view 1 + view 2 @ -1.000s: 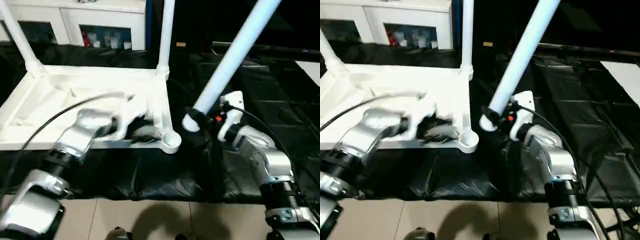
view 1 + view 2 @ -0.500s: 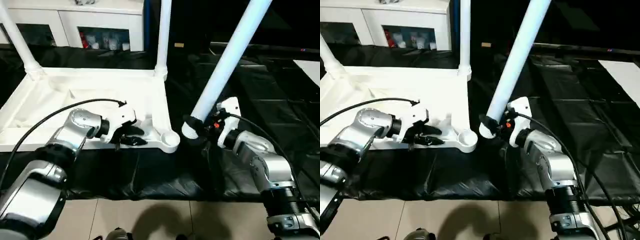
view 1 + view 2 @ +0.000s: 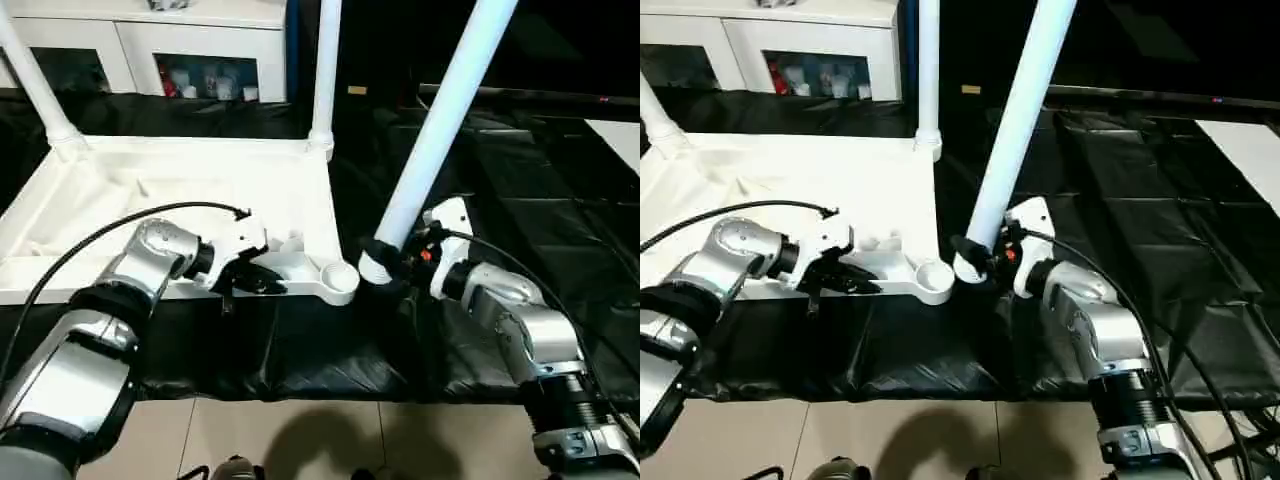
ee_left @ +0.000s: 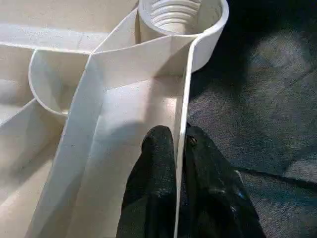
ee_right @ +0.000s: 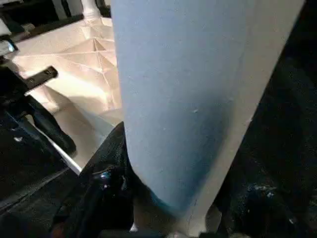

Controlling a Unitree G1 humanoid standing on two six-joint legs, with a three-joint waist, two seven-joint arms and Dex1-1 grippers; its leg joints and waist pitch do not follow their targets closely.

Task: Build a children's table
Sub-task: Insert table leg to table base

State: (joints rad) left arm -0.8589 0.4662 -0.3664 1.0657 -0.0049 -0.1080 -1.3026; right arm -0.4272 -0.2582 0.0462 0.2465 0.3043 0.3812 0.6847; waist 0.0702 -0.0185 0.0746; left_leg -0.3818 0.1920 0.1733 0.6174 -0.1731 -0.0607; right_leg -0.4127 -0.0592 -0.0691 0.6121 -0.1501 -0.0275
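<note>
- The table top [image 3: 200,190] lies upside down on the black sheet [image 3: 560,200], with 2 legs [image 3: 325,70] standing in its far corner sockets.
- The left gripper [image 4: 179,148] pinches the near rim wall beside the empty corner socket [image 4: 176,15].
- The right gripper [image 3: 385,262] clasps a 3rd leg [image 3: 440,130] near its lower end, leaning just beside that socket.

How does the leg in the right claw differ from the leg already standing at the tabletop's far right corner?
The held leg leans and hangs free beside the empty near corner socket, gripped low by the right claw. The fitted leg stands upright, seated in the tabletop. Both are white tapered tubes.
</note>
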